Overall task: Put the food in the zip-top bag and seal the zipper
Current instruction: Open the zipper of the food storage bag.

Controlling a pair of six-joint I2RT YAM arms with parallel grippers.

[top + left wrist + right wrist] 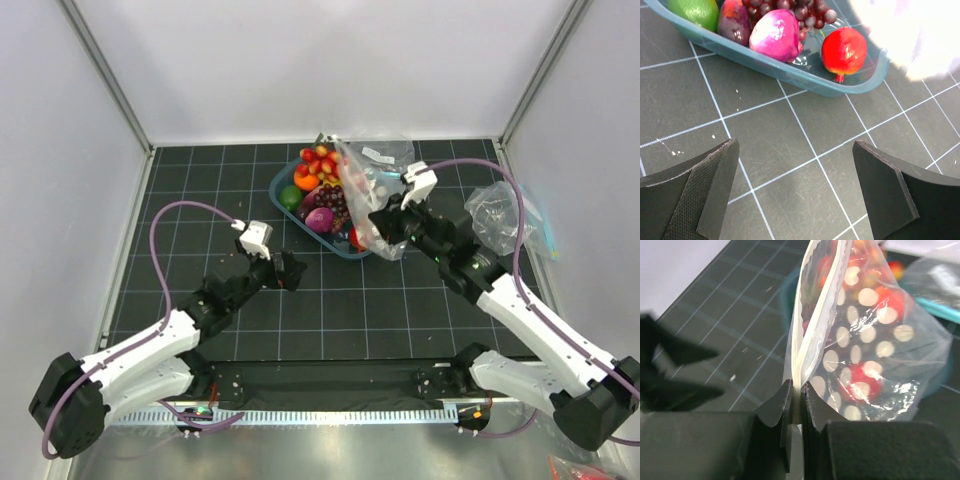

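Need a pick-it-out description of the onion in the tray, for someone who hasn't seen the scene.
Find the blue tray in the middle of the black gridded table. Along its rim nearest the arms, the onion lies between a darker purple piece and a red round fruit, with the grape bunch behind it. It is the only bright magenta-pink item, lighter than the purples around it.

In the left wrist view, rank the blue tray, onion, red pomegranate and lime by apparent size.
1. blue tray
2. purple-pink onion
3. red pomegranate, only slightly smaller than the onion
Unranked: lime, cropped by the picture's edge.
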